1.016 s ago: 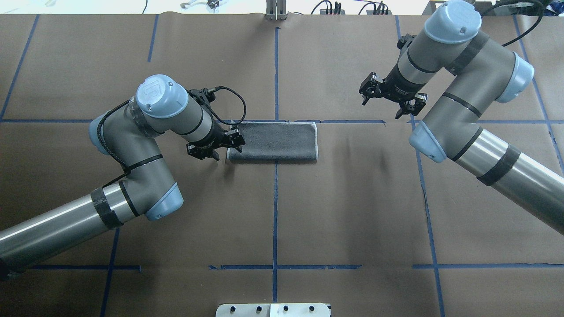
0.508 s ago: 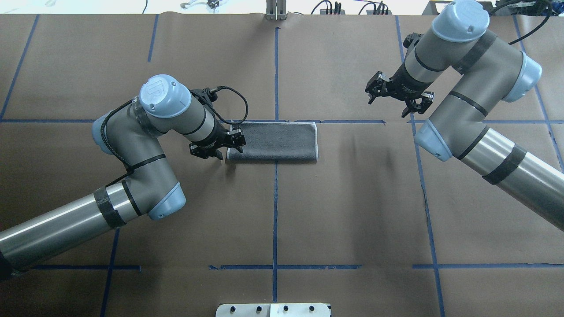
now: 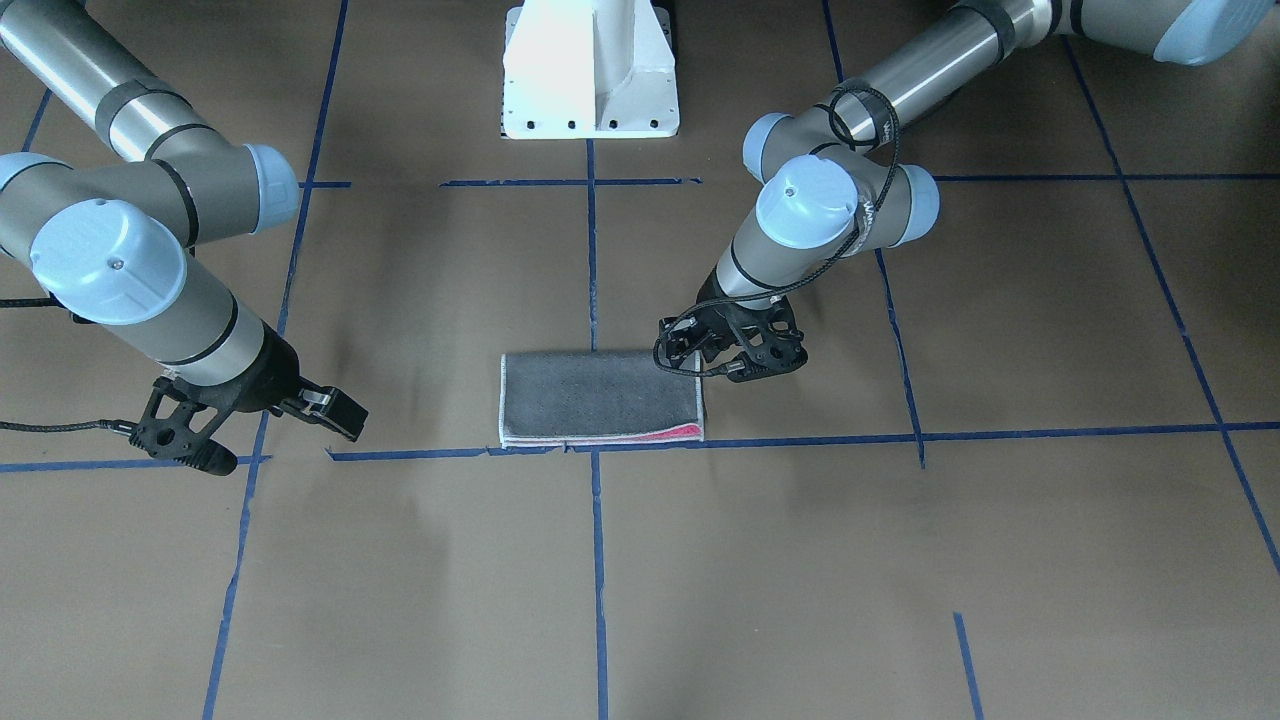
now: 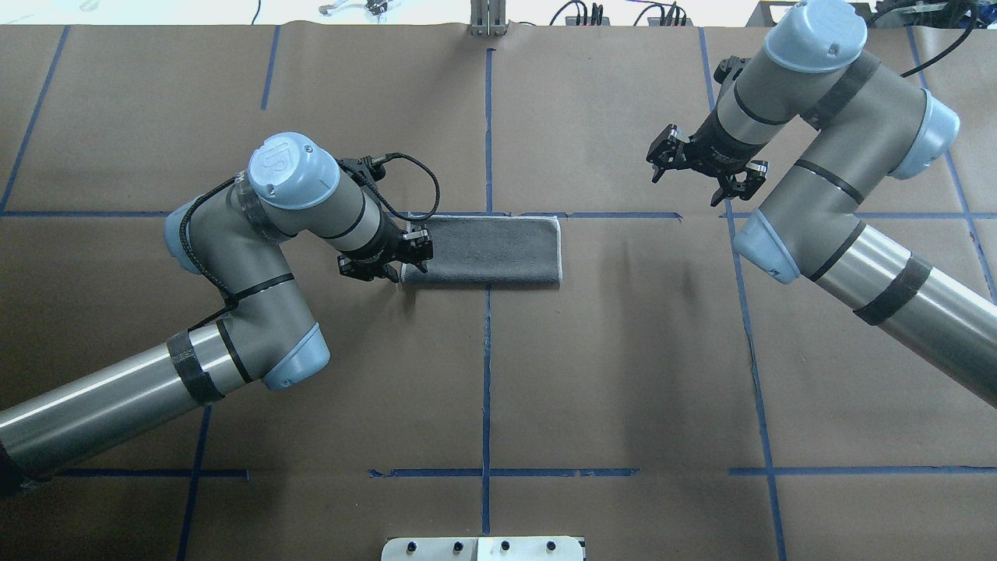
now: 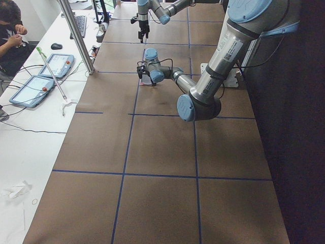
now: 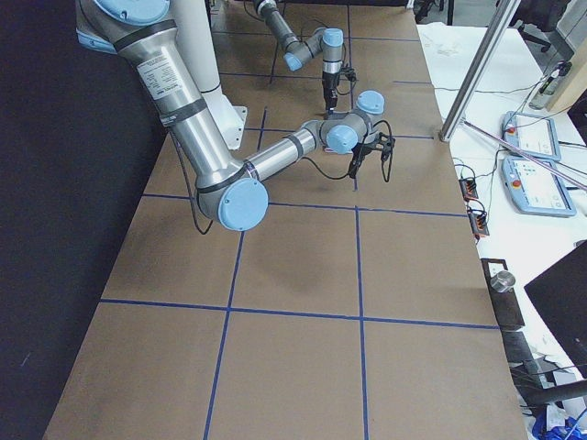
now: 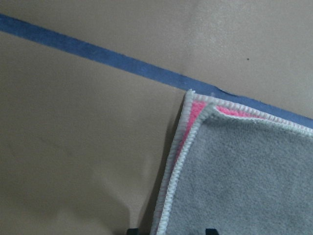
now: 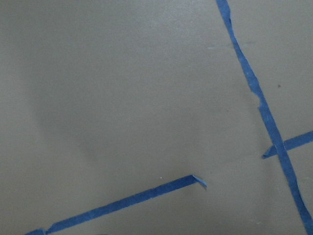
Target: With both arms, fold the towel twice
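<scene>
At the left short end of the towel (image 4: pixel 491 251), we find the left gripper (image 4: pixel 405 269) narrowly spread, its fingertips straddling the hem. The towel lies folded once, grey face up, on the table (image 4: pixel 623 374), just beside a blue tape line (image 4: pixel 615 215). Farther off, well apart, the right gripper (image 4: pixel 685 189) hangs spread wide, holding nothing.
</scene>
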Motion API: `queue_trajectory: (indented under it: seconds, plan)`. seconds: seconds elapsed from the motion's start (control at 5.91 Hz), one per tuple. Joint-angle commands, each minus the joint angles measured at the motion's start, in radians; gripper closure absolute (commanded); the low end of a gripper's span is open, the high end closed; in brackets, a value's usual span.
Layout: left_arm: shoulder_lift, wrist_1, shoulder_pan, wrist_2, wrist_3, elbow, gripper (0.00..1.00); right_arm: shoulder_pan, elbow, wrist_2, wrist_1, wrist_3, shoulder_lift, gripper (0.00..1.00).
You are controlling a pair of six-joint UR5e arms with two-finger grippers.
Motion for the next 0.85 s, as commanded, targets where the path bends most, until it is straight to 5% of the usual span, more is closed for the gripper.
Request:
queue_trajectory:
  seconds: [0.0, 0.34, 0.68]
  plan:
    - [0.000, 0.000, 0.007, 0.002, -0.001, 0.000, 0.49, 0.003, 0.000, 0.000, 0.000, 0.000, 0.000, 0.00]
    - [0.001, 0.003, 0.015, 0.008, -0.001, 0.002, 0.50, 0.004, 0.000, 0.000, 0.000, -0.002, 0.000, 0.00]
    - [-0.006, 0.005, 0.016, 0.014, -0.004, 0.006, 0.65, 0.007, 0.002, 0.000, 0.000, -0.002, 0.002, 0.00]
